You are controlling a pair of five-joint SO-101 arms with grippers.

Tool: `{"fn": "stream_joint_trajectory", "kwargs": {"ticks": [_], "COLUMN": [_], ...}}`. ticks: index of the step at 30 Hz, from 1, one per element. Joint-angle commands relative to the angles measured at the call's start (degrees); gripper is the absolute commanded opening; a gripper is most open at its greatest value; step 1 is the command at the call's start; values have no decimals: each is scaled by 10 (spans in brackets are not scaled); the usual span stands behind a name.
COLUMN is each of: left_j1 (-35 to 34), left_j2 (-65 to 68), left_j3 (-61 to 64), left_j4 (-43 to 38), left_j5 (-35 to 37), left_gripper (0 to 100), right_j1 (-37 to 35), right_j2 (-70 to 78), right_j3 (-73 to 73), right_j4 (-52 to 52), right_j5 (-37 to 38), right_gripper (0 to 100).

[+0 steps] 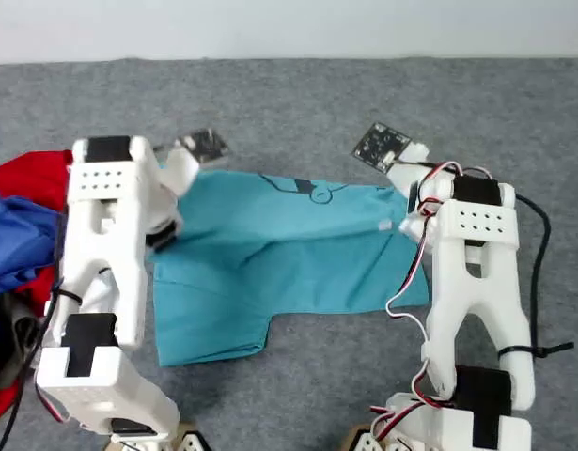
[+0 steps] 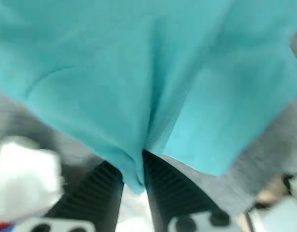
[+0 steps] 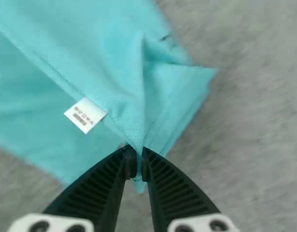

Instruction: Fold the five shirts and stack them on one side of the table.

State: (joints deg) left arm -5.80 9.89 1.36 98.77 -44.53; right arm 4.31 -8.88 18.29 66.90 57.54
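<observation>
In the left wrist view, the left pincer (image 2: 131,168) was closed narrow, and a bunched edge of the teal shirt (image 2: 138,72) was caught between its two black ribbed fingers (image 2: 102,186). In the right wrist view, the right pincer (image 3: 136,158) was closed in the same manner, its jaws almost together, and it gripped a pleat of the same teal cloth (image 3: 90,63), just beside a small white label (image 3: 84,115) sewn at a seam. From the high view, the left arm (image 1: 105,272) and the right arm (image 1: 472,272) stood at the near side of the table (image 1: 317,366), and the teal shirt (image 1: 289,254) lay spread on the grey surface between them. One short sleeve (image 1: 213,338) pointed toward the near edge, on the left arm's side. The cloth was not flat everywhere; a crease ran across its middle. The label (image 1: 384,225) showed at the end of the shirt close to the right arm. A dark print (image 1: 303,188) was on the far edge of the shirt. Beyond the left arm, at the side border of the table, a blue shirt (image 1: 16,240) lay crumpled on top of a red shirt (image 1: 30,178), both unfolded. At the far side, the grey table met a white wall (image 1: 289,28).
</observation>
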Motion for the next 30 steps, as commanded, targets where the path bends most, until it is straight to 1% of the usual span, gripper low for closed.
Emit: {"fn": "stream_joint_trajectory", "kwargs": {"ticks": [1,4,12,16,23,27,30], "left_j1": [-6,-17,-47,-55,-11,24,33], "left_j2": [-11,-11,-11,-11,-11,-11,-6], "left_j3": [61,98,179,195,199,217,228], "left_j4": [18,18,18,19,19,19,18], "left_j5": [-16,-22,-117,-127,-135,-135,-135], "left_gripper": [14,14,14,15,15,15,15], "right_j1": [9,8,36,51,74,73,73], "right_j2": [-36,-33,-30,-36,-65,-73,-72], "right_j3": [-39,-39,-37,-40,-58,-60,-58], "right_j4": [65,100,147,149,142,143,146], "right_j5": [4,4,6,6,8,43,55], "right_gripper": [9,9,9,9,9,9,9]}}
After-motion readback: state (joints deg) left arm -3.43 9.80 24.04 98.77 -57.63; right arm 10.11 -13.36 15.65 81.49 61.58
